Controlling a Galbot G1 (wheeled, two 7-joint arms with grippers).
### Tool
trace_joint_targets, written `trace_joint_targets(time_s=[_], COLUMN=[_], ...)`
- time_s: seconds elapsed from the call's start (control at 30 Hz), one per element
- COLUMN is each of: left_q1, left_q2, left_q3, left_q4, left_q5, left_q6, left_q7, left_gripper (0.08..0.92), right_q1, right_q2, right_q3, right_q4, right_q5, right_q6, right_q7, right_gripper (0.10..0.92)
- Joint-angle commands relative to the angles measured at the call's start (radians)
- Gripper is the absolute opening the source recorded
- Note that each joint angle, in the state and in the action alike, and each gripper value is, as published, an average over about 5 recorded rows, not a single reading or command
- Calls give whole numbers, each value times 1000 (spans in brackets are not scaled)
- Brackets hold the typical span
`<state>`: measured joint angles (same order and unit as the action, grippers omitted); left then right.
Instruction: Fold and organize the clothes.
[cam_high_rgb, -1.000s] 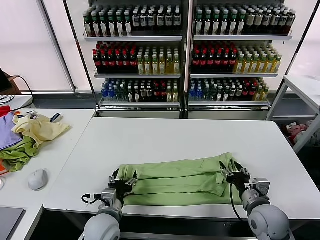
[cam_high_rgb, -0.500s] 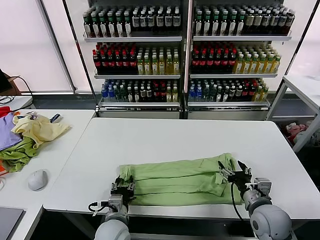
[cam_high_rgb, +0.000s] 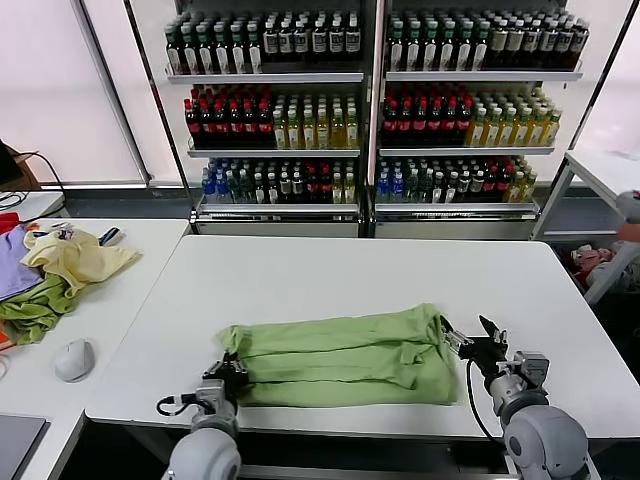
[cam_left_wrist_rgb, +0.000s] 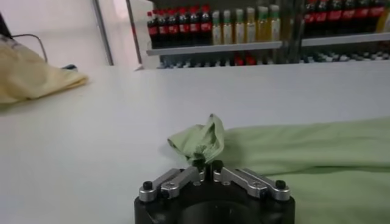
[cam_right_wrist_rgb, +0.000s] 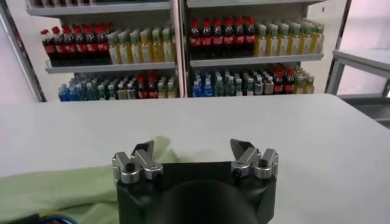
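Observation:
The light green shirt (cam_high_rgb: 340, 355) lies as a long folded band across the near part of the white table (cam_high_rgb: 350, 265). My left gripper (cam_high_rgb: 228, 374) is at its left end and is shut on a pinch of the fabric; the left wrist view shows the gripper (cam_left_wrist_rgb: 206, 164) holding a raised tuft of the shirt (cam_left_wrist_rgb: 304, 152). My right gripper (cam_high_rgb: 478, 345) is open and empty just off the shirt's right end. In the right wrist view the gripper (cam_right_wrist_rgb: 194, 151) has its jaws wide apart, with the shirt (cam_right_wrist_rgb: 61, 189) to one side. Collar, buttons and print are hidden.
A side table (cam_high_rgb: 140, 250) to the left holds a pale yellow garment (cam_high_rgb: 75, 255), a purple one (cam_high_rgb: 12, 268), a darker green one (cam_high_rgb: 35, 310) and a mouse (cam_high_rgb: 75, 358). Shelves of bottles (cam_high_rgb: 370, 110) stand behind. Another white table (cam_high_rgb: 605, 170) is at far right.
The right gripper has let go of the shirt's right end and opened. The shirt has slid left and its right end now lies bunched inward. The left gripper has drawn nearer to me and closed on the fabric.

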<state>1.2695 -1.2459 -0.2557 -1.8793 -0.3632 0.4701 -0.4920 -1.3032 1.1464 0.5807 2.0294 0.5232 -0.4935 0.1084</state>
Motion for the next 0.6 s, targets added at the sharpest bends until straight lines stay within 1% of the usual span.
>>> trace_joint_targets(time_s=[0.03, 0.1, 0.17, 0.23, 0.3, 0.37, 0.47, 0.53, 0.6], left_q1=[-9, -6, -6, -9, -15, -27, -47, -59, -73], left_q2=[294, 339, 364, 365, 345, 305, 212, 133, 62], left_q3=[-313, -370, -417, -443, -443, -405, -311, -242, -167], left_q4=[-18, -29, -64, -124, -207, -301, -411, -447, -449], left_q5=[-157, -196, -271, -364, -478, -599, -770, -846, -875], left_q6=[-4, -2, 9, 22, 31, 32, 30, 26, 18], left_q7=[47, 58, 64, 64, 62, 54, 35, 25, 21], left_gripper=[109, 108, 108, 108, 108, 108, 108, 108, 108], right_q1=[11, 15, 19, 21, 23, 23, 22, 20, 18], right_q2=[0, 1, 2, 4, 7, 10, 12, 13, 15], right_q3=[-3, -6, -9, -12, -16, -19, -20, -21, -22], right_q4=[-4, -7, -9, -10, -8, -8, -7, -5, -5], right_q5=[8, 8, 8, 8, 7, 5, 2, -1, -5], right_q6=[2, 4, 5, 5, 5, 5, 5, 4, 4], right_q7=[2, 3, 3, 4, 6, 7, 8, 8, 8], right_gripper=[823, 823, 823, 823, 823, 823, 823, 823, 823])
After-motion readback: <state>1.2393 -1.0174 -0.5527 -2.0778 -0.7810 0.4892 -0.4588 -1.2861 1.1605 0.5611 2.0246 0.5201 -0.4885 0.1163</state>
